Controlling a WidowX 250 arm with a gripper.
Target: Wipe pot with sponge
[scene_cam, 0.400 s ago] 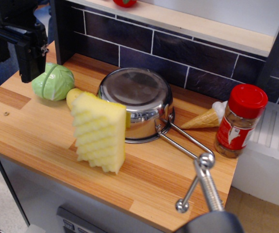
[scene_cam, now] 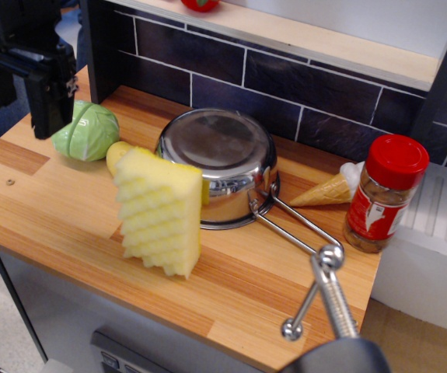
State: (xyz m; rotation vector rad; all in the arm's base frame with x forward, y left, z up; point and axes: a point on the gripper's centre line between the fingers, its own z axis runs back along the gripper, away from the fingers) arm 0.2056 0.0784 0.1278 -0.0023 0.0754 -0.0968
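Observation:
The shiny steel pot (scene_cam: 217, 148) sits bottom-up in the middle of the wooden counter, its wire-loop handle (scene_cam: 295, 225) pointing to the lower right. The pale yellow ridged sponge (scene_cam: 161, 210) stands upright on the counter just in front-left of the pot, against its side. My black gripper (scene_cam: 19, 116) hangs at the upper left, above the counter's left end and beside a green cabbage. It is well left of the sponge and pot, and its fingers look apart and empty.
A green cabbage (scene_cam: 87, 130) and a small yellow ball (scene_cam: 118, 154) lie left of the pot. An ice-cream cone (scene_cam: 328, 189) and a red-lidded spice jar (scene_cam: 382, 194) stand at the right. A metal rod (scene_cam: 324, 291) juts up at the front right. A dark tiled wall and a shelf run behind.
My gripper has barely moved at the upper left. The pot, the sponge and the rest have not moved.

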